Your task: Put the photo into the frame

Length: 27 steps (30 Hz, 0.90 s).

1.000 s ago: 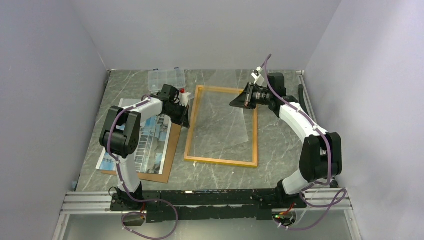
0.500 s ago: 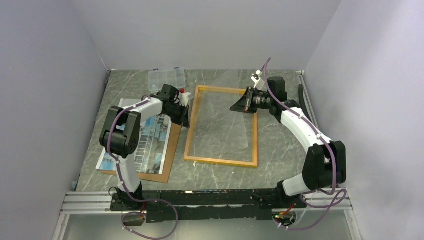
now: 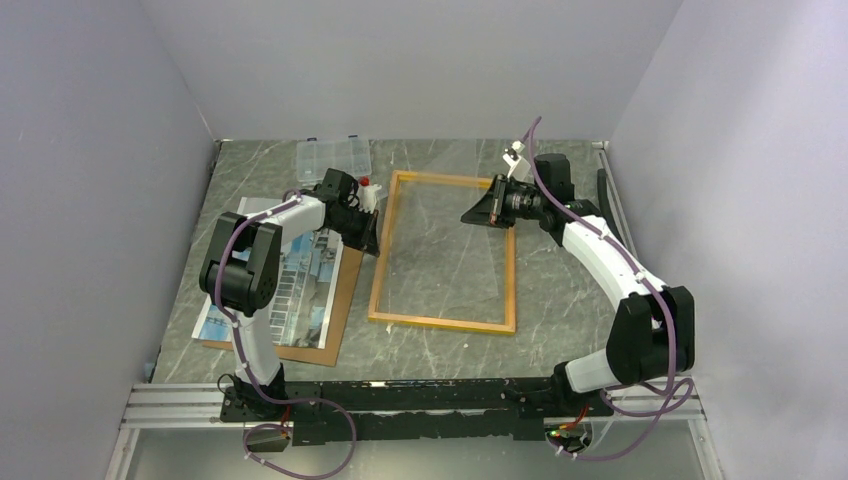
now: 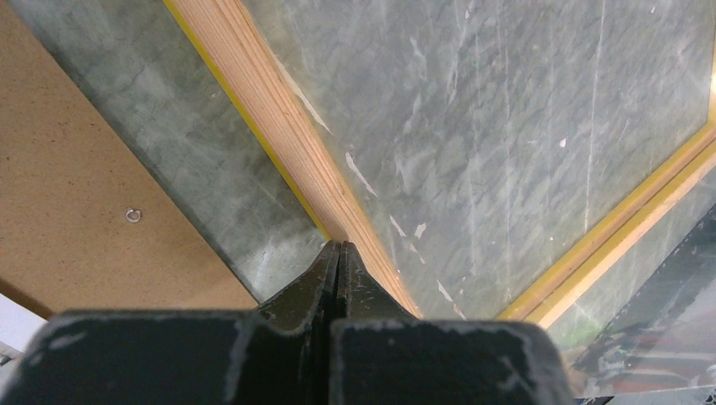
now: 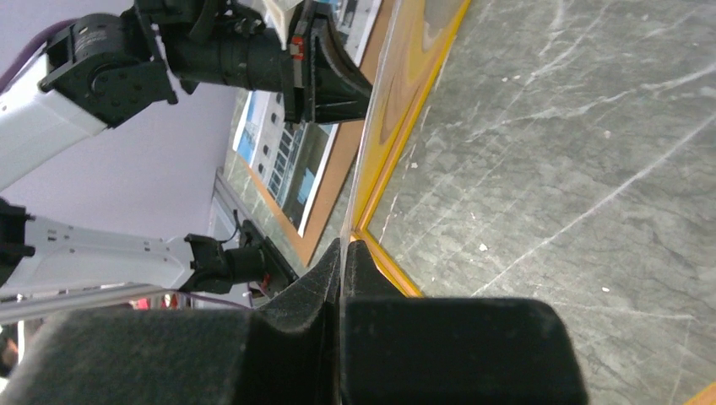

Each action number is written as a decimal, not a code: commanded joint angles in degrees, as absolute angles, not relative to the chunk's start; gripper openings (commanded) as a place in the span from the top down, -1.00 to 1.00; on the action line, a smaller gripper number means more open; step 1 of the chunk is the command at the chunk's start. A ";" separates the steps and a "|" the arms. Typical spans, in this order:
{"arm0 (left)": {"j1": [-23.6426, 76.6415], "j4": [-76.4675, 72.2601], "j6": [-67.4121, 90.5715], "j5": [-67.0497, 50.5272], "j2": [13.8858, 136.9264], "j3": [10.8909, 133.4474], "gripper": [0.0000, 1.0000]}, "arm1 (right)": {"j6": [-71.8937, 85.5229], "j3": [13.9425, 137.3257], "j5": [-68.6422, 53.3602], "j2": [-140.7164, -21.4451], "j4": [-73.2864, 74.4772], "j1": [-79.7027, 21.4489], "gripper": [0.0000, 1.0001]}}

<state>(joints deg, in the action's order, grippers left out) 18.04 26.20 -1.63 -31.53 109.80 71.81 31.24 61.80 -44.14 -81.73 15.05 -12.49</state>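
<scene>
The frame, with its thin yellow-orange border, lies flat mid-table. The photo of a pale building lies on a brown backing board to its left. A clear sheet is held tilted over the frame. My left gripper is shut against the frame's left rail. My right gripper is shut on the sheet's right edge near the frame's far right corner. The right wrist view shows the sheet edge-on, the frame and the photo.
A small clear plastic compartment box stands at the back left. A small red-and-white object sits by the left wrist. Grey walls close in the table on three sides. The arms' base rail runs along the near edge.
The right arm's elbow has moved slightly to the right and its wrist has shifted slightly toward the near edge. The clear sheet stays gripped by the right gripper only. The left arm has not moved.
</scene>
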 commanded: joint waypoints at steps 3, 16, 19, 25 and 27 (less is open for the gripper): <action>18.37 25.82 -0.38 -34.19 109.97 73.69 0.95 | 29.22 66.59 -35.41 -84.80 20.58 -11.34 1.00; 18.17 26.37 -0.88 -34.34 110.30 74.17 0.95 | 24.30 69.25 -30.75 -80.48 24.86 -13.94 1.00; 18.11 26.29 -0.71 -34.49 110.39 74.27 0.95 | 25.31 69.06 -31.87 -80.37 23.43 -14.00 1.00; 18.11 26.28 -0.84 -34.46 110.39 74.08 0.95 | 30.00 65.40 -36.60 -79.99 16.37 -14.15 1.00; 18.13 26.37 -0.94 -34.46 110.54 74.17 0.95 | 31.47 64.90 -37.03 -79.73 15.00 -14.15 1.00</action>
<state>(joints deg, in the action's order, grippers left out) 17.96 26.59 -1.23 -32.29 110.21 72.38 28.40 65.76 -33.41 -82.13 22.35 -13.98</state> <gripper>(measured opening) 0.032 0.010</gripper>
